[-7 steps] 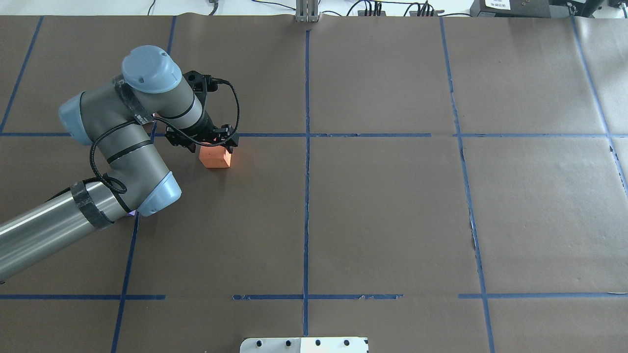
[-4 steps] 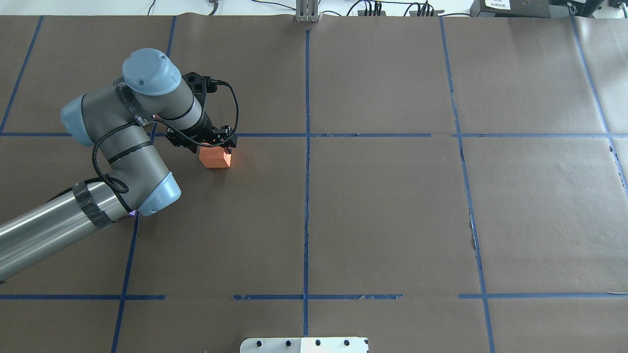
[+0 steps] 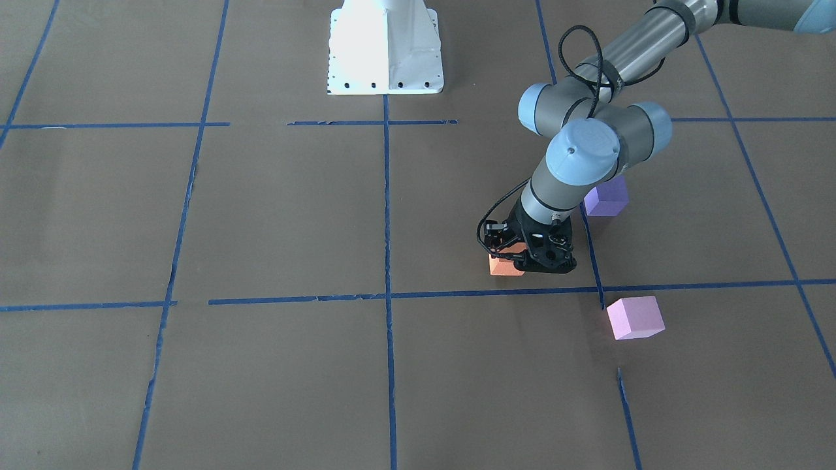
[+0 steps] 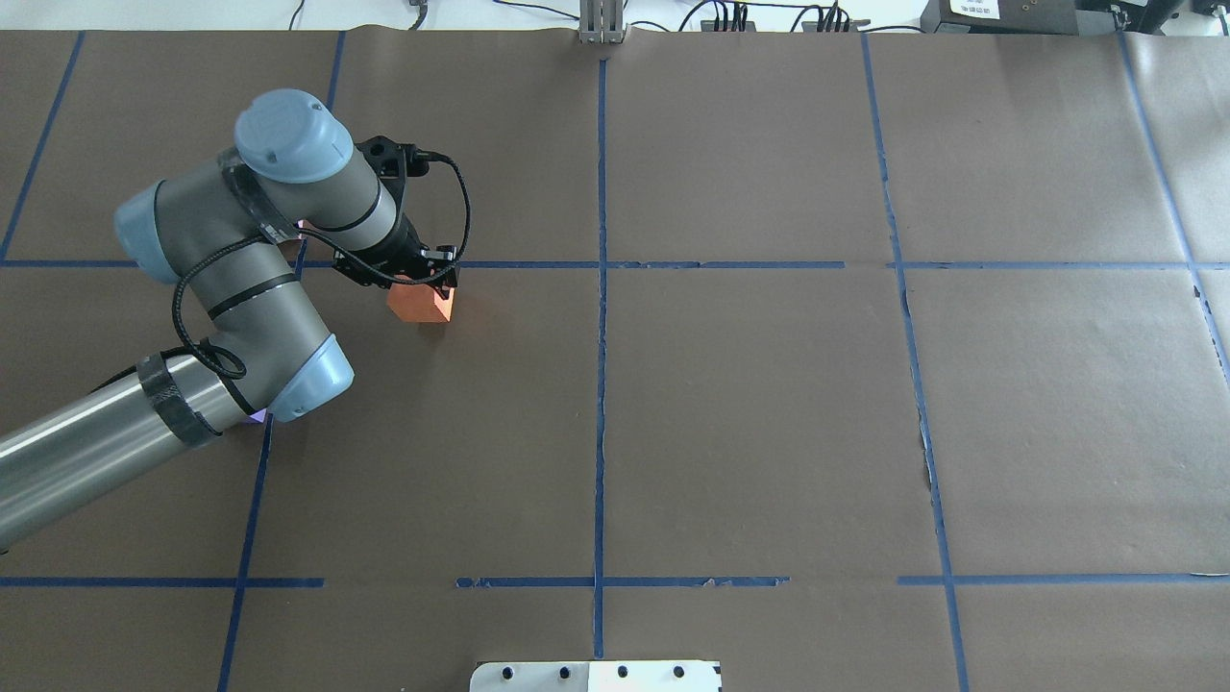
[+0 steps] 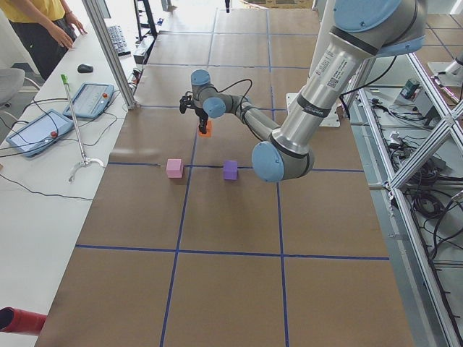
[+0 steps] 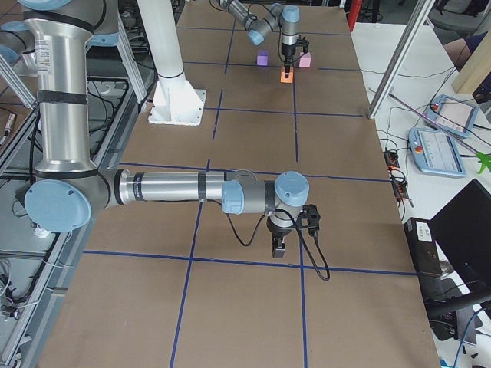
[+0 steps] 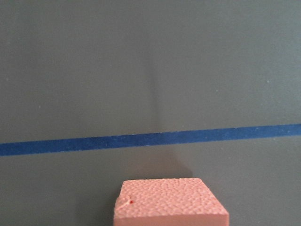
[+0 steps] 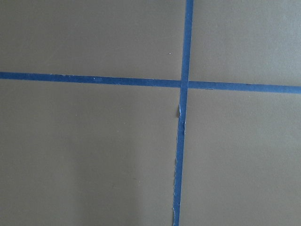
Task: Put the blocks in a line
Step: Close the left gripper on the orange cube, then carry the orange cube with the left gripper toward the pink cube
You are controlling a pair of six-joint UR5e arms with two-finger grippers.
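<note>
The orange block lies just on my side of a blue tape line, left of the table's middle. My left gripper is down over it and closing on it; the block fills the bottom of the left wrist view. In the front-facing view the gripper covers most of the orange block. The purple block sits behind the arm and the light pink block lies beyond the tape line; the arm hides both in the overhead view. My right gripper hangs over bare paper, and I cannot tell its state.
Brown paper with a grid of blue tape covers the table. The white robot base stands at my edge. A metal post stands at the far edge. Tablets lie on a side table.
The left gripper and the orange block have shifted slightly left and away from me, toward the tape line. The right arm is not seen earlier.
</note>
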